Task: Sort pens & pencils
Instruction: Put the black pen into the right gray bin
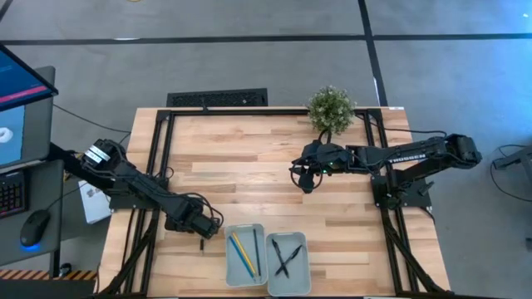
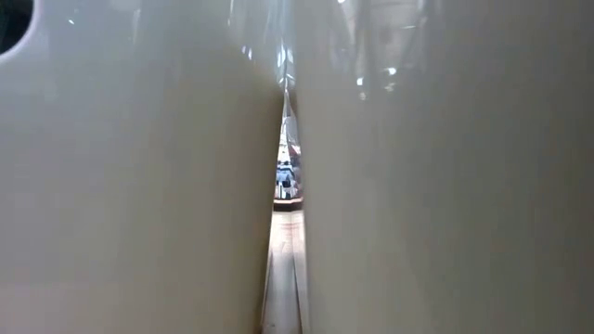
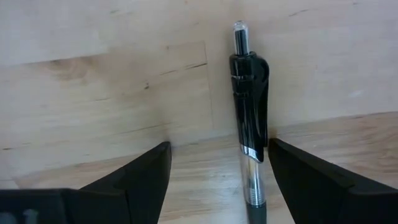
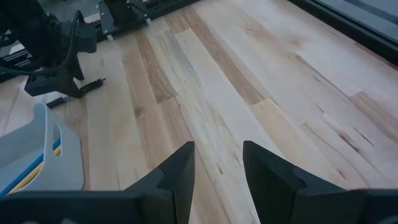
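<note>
A black pen [image 3: 250, 124] with a clear barrel lies flat on the wooden table, near the front edge and just left of the trays [image 1: 201, 246]. My left gripper [image 3: 219, 146] points down over it, open, one finger on each side and the pen close to one of them. The left grey tray [image 1: 233, 270] holds the yellow and the blue pencil [image 1: 246, 252]. The right grey tray [image 1: 302, 278] holds two crossed black pens [image 1: 287, 259]. My right gripper [image 1: 309, 178] hangs open above the table's middle with nothing between its fingers [image 4: 217, 168]. My left gripper stands astride the pen from above, with the pen lying along the gap between its fingers. One fingertip [image 3: 277, 152] is right beside the pen's clip [image 3: 260, 93]; I cannot tell whether it touches. The pen lies flat on the table.
A small potted plant [image 1: 331, 108] stands at the table's far edge, behind my right arm. The low view is filled by the two trays' pale walls [image 2: 139, 186]. A monitor, keyboard and mouse sit left of the table. Bare wood lies between the arms.
</note>
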Controlling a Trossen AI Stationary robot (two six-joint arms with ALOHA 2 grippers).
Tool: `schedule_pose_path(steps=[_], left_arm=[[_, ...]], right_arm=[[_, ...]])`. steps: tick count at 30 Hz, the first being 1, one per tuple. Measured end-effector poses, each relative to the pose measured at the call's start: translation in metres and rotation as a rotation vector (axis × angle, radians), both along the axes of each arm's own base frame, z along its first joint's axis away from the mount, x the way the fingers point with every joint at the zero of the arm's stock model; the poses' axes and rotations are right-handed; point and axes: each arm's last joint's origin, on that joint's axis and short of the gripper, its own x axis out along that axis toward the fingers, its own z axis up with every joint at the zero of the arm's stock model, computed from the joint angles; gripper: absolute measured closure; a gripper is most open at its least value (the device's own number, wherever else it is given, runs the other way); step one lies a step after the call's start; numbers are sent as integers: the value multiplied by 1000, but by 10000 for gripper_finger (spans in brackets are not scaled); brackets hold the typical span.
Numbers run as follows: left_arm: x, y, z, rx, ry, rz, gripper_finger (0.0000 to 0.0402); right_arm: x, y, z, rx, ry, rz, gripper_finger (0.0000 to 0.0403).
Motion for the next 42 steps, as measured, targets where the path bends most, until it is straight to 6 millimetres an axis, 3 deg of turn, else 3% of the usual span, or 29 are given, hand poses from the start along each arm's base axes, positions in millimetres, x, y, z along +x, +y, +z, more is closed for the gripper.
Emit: schedule_pose_path(steps=[19, 42], left_arm=[[0, 2, -1, 15, 8, 23, 148], [1, 3, -1, -1, 15, 36, 280]], right_arm=[[0, 0, 0, 0, 0, 0, 246], [0, 0, 0, 0, 0, -1, 246]])
